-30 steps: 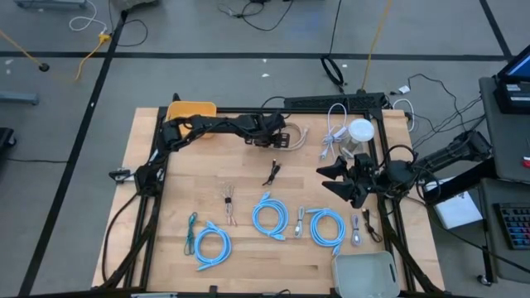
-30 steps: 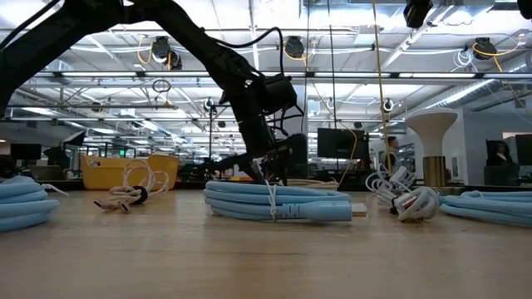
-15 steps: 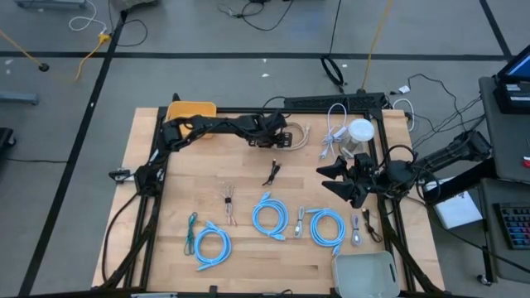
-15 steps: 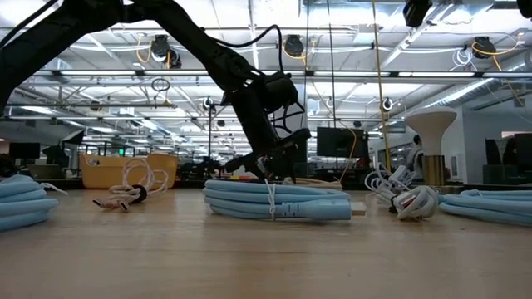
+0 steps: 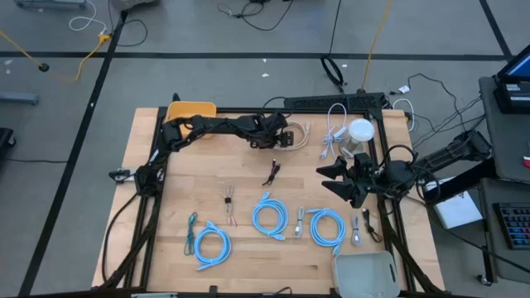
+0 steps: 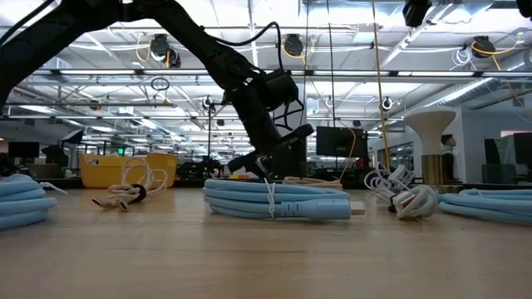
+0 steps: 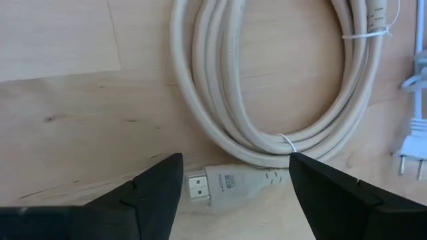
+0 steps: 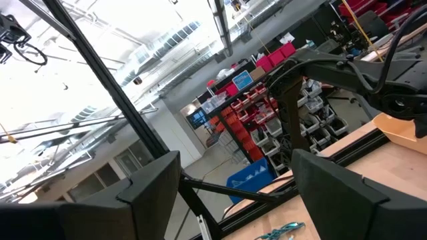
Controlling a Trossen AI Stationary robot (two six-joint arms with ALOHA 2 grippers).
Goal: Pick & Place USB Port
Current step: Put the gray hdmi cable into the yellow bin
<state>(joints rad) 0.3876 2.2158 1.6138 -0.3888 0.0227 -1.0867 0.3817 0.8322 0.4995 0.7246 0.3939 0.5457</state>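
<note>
A beige coiled cable (image 7: 280, 87) lies flat on the table near the far edge (image 5: 298, 136). Its flat metal plug (image 7: 223, 183) sticks out of the coil. My left gripper (image 7: 233, 170) hovers over it, open, with one finger on each side of the plug and touching nothing. The high view (image 5: 284, 136) and the low view (image 6: 268, 164) show the same gripper. My right gripper (image 5: 328, 180) waits open above the table's right side, pointing left; its wrist view (image 8: 233, 173) shows the room and part of the table.
Three blue cable coils (image 5: 269, 217) (image 5: 327, 226) (image 5: 213, 246) lie near the front. A yellow bin (image 5: 192, 109) stands at the far left and a grey bin (image 5: 364, 273) at the near right. A white cable (image 5: 334, 132) and a white round object (image 5: 360, 130) lie at the far right, and a small black cable (image 5: 272, 174) lies mid-table.
My left gripper has moved a little toward the table's right, over the beige cable. In the low view it has tipped and risen slightly off the table. The cables have stayed where they were.
</note>
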